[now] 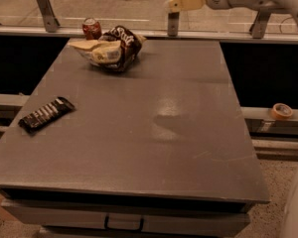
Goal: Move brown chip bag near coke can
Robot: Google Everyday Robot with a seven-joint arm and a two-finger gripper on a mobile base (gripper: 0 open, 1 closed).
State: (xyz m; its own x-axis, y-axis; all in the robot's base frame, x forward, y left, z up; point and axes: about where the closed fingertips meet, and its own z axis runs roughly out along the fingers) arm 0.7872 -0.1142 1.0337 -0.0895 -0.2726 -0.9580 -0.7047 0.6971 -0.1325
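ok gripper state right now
Gripper: open; it hangs high over the far edge of the table, right of the brown chip bag, apart from it.
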